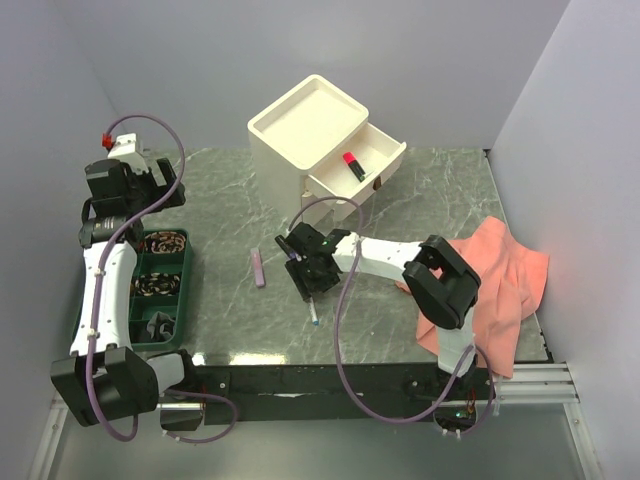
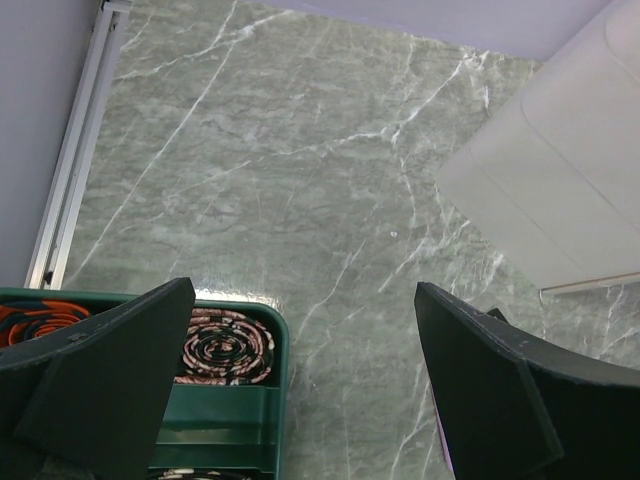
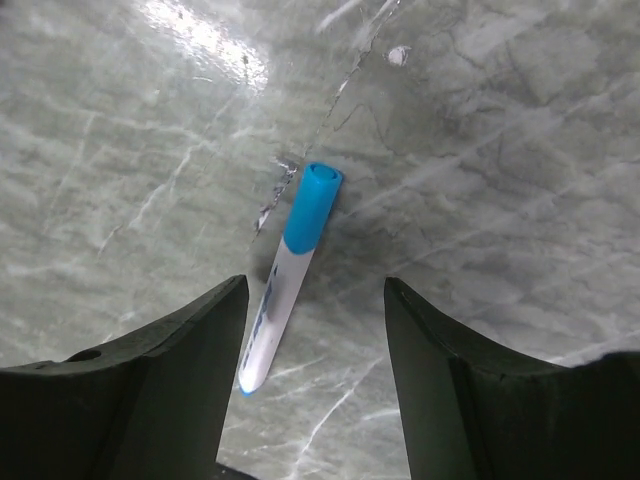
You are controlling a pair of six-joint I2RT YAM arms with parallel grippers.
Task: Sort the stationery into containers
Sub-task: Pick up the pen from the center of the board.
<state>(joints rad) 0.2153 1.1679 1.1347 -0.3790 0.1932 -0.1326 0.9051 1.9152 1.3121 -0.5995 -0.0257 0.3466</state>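
A blue-capped white pen (image 3: 283, 275) lies on the marble table, between the fingers of my right gripper (image 3: 315, 300) and close to its left finger; the jaws stand open around it without touching it. From above, the pen (image 1: 314, 317) pokes out just below the right gripper (image 1: 309, 282). A lilac highlighter (image 1: 259, 268) lies to its left. The cream drawer box (image 1: 300, 125) stands at the back, and its top drawer (image 1: 385, 150) is pulled out with a red-and-black marker (image 1: 352, 165) inside. My left gripper (image 2: 305, 290) hangs open and empty at the far left (image 1: 135, 185).
A green compartment tray (image 1: 186, 290) with rolled patterned items sits at the left edge, below the left gripper; its corner (image 2: 270, 400) shows in the left wrist view. A salmon-pink cloth (image 1: 505, 280) drapes over the table's right front corner.
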